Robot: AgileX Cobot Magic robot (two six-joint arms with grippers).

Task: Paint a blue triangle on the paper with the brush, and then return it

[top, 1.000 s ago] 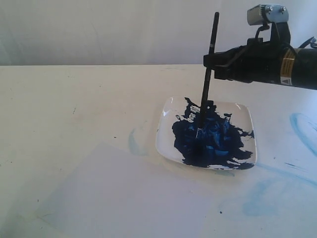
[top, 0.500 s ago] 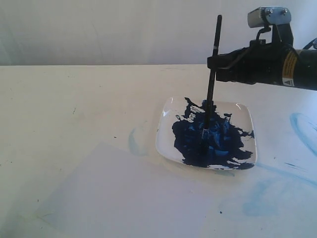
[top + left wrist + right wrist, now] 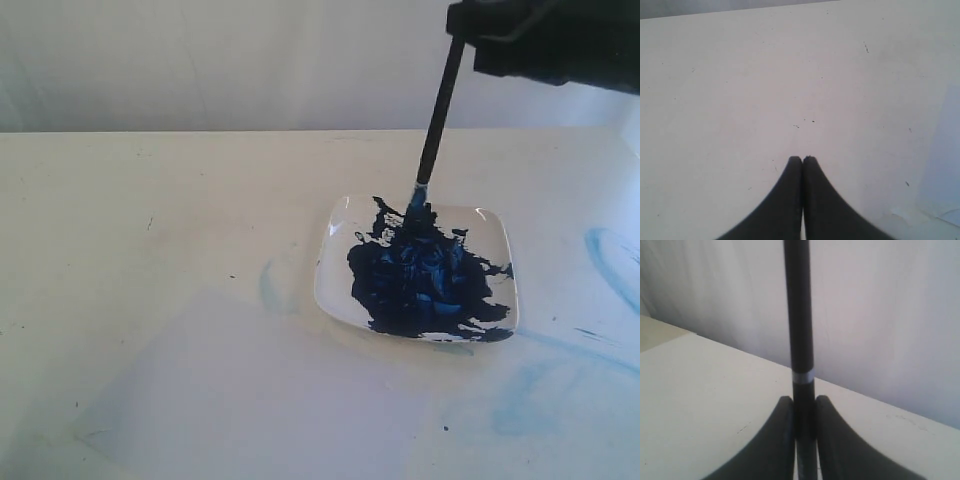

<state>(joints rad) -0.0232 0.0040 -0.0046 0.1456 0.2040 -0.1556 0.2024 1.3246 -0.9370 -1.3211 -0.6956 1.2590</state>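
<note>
Exterior view, read as a clock face.

- Right claw (image 3: pixel 460 25): at 1 o'clock of the frame, well above the table (image 3: pixel 150 200). Clenched on the upper handle of the brush (image 3: pixel 438 115).
- Brush: tilted, with the handle top leaning toward 1 o'clock and the tip toward 7. The pale ferrule and blue-loaded bristles are at the low end. The tip is at the 12 o'clock edge of the paint blob (image 3: pixel 425 285). I cannot tell whether the bristles touch the paint or hang just above it.
- Plate (image 3: pixel 500 228): white and square, sitting on the table at about 4 o'clock of frame centre. Dark blue paint covers most of it.
- Paper (image 3: pixel 250 395): flat on the table at 7 o'clock from the plate, just beside it. No claw is touching it.
- Light-blue smears (image 3: pixel 268 285): on the table at 9 o'clock of the plate. There are more at 3 and 5 o'clock.

Right wrist view: both fingers of the right claw (image 3: pixel 803 401) press against the black handle of the brush (image 3: pixel 799 315). A pale band (image 3: pixel 803 376) sits just beyond the fingertips.

Left wrist view: the left claw (image 3: pixel 802 160) is clenched, tips meeting, with nothing between them. It is over bare table (image 3: pixel 740 75).
</note>
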